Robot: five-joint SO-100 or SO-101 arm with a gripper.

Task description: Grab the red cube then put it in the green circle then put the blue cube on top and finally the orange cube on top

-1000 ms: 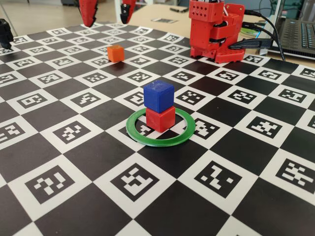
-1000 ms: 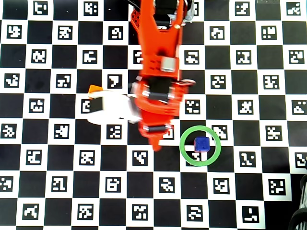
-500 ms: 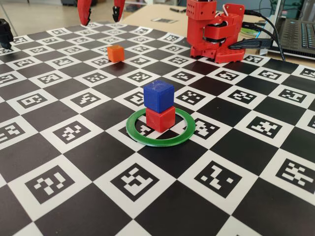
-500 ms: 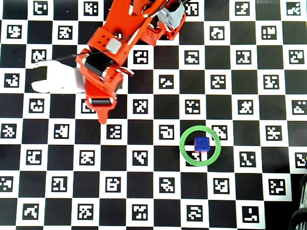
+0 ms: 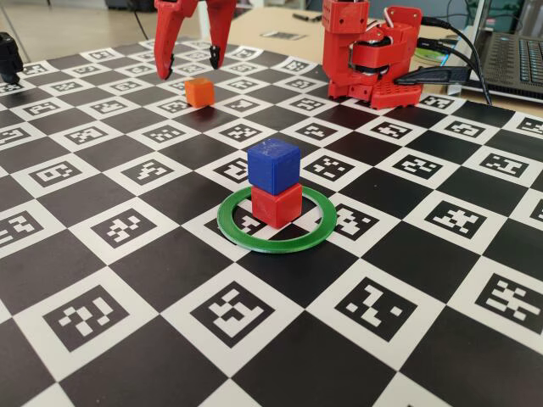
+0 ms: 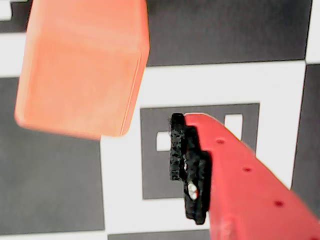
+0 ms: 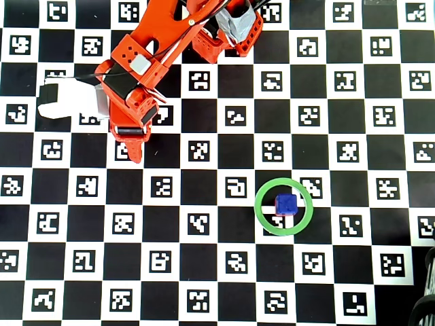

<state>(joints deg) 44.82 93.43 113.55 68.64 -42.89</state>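
Observation:
The blue cube [image 5: 273, 165] sits stacked on the red cube [image 5: 276, 204] inside the green circle [image 5: 233, 231], near the middle of the board in the fixed view. From overhead the blue cube [image 7: 285, 204] hides the red one within the green circle [image 7: 257, 207]. The orange cube [image 5: 199, 91] lies alone on the far left part of the board. My gripper [image 5: 189, 68] hangs open just above and behind it, holding nothing. In the wrist view the orange cube [image 6: 82, 65] fills the upper left, beside one red finger [image 6: 235, 175] with a black pad. Overhead, my gripper [image 7: 134, 151] and arm cover the orange cube.
The arm's red base [image 5: 369, 59] stands at the far edge of the checkered marker board. A laptop [image 5: 513, 51] and cables lie behind it at the right. A black object [image 5: 8, 55] is at the left edge.
The arm has swung away from the green circle to the left in the overhead view. In the fixed view the open gripper has come down over the orange cube.

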